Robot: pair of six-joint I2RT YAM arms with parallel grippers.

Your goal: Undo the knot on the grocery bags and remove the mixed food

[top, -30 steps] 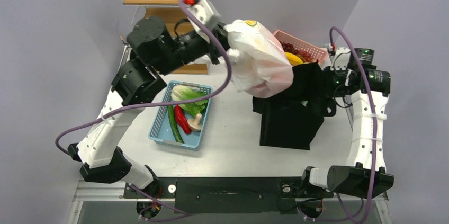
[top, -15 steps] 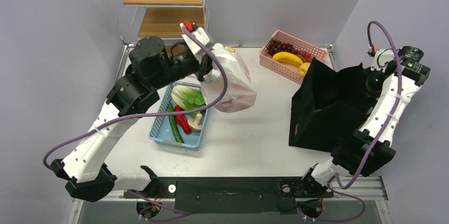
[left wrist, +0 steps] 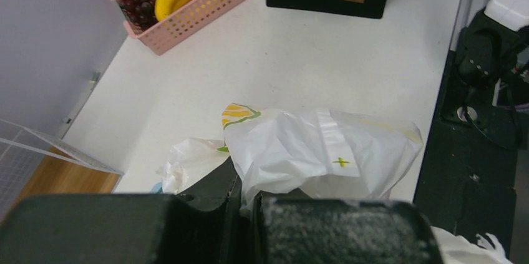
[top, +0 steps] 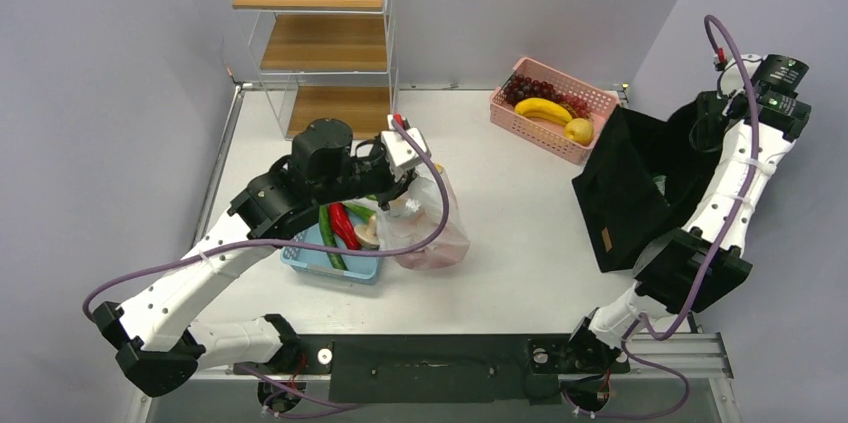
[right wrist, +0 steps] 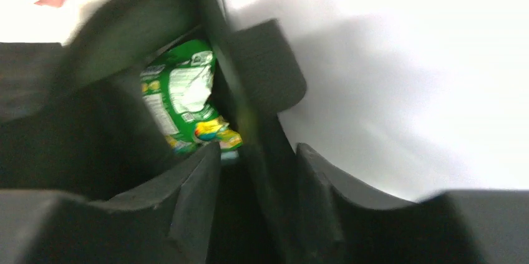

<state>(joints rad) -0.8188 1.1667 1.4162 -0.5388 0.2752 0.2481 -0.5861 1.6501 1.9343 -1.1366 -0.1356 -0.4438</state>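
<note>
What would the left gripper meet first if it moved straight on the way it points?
The grocery bag: the left gripper pinches its white plastic, which bulges directly ahead of it. Behind the bag seems to be the table, but depth is unclear.

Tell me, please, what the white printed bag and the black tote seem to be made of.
The grocery bag: thin translucent plastic, slightly glossy; it crinkles and pinkish contents show through. The black tote: probably matte woven fabric; it slumps in soft folds and carries a small tan label.
</note>
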